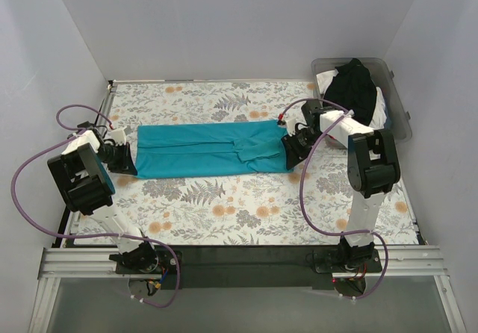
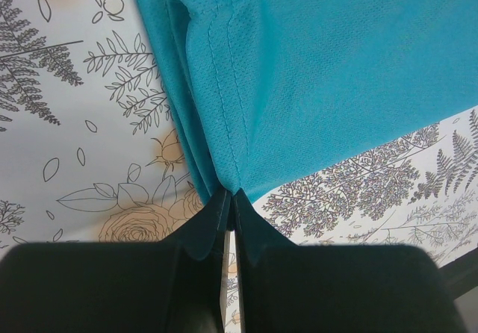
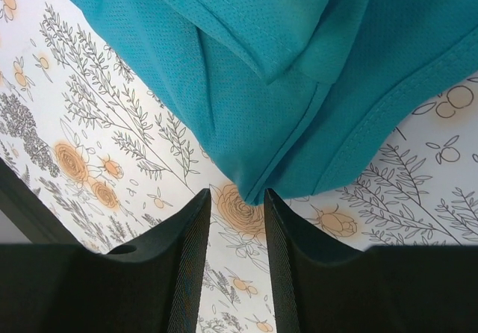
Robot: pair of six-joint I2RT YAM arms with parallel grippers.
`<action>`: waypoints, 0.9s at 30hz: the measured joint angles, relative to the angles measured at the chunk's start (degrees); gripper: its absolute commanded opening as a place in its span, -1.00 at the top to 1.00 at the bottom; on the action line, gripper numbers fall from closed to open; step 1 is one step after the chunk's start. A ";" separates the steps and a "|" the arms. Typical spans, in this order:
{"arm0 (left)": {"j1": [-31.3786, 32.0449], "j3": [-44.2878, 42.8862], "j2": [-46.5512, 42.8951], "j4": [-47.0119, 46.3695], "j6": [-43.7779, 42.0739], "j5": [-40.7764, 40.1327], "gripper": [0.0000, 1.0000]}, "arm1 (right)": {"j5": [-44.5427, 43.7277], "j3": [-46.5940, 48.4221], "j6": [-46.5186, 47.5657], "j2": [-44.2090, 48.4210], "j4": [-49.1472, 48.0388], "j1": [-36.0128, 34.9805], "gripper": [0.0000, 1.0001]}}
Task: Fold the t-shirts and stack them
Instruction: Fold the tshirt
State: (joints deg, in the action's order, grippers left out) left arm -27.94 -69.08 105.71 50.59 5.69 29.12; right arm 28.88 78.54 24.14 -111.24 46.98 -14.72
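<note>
Status: teal mesh t-shirt [image 1: 209,150] folded to strip; left gripper [image 2: 230,198] pinches corner, right gripper [image 3: 235,202] gapes at hem; black cloth t-shirt [image 1: 352,86] unfolded in grey plastic bin [image 1: 401,107]

One teal t-shirt [image 1: 209,150], one black t-shirt [image 1: 352,86], one plastic bin [image 1: 401,105], one floral tablecloth [image 1: 224,213]

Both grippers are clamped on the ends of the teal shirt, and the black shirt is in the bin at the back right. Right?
Not quite. Only the left gripper is clamped on the teal shirt. The right wrist view shows the right gripper open, with the shirt's corner lying just ahead of it, ungripped. The black shirt does lie in the bin at the back right.
</note>
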 measured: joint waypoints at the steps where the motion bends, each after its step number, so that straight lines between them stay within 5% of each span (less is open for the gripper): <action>1: 0.00 0.00 0.00 0.00 0.00 0.00 1.00 | -0.04 0.00 -0.04 -0.20 -0.15 -0.07 0.14; 9: 0.00 0.00 0.00 0.00 -0.22 0.00 1.00 | -1.31 0.00 -0.26 -0.79 -1.16 -0.39 0.08; 19: 0.00 0.00 0.00 0.00 -0.35 0.00 1.00 | -1.33 -0.68 -0.42 -1.86 -2.16 -0.39 0.31; 22: 0.00 0.00 0.00 0.00 -0.35 0.00 1.00 | -1.38 -0.70 -0.24 -2.08 -2.16 -0.39 0.61; 23: 0.00 0.00 0.00 0.00 -0.35 0.00 1.00 | -1.44 -0.70 -0.15 -2.10 -2.14 -0.39 0.90; 27: 0.02 0.00 0.00 0.00 -0.59 -0.11 1.00 | -1.68 -0.70 -0.28 -2.10 -2.05 -0.39 0.97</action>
State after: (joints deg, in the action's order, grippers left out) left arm -27.92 -69.08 105.71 50.59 5.10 29.02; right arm 27.20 77.84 23.86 -113.34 44.93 -15.11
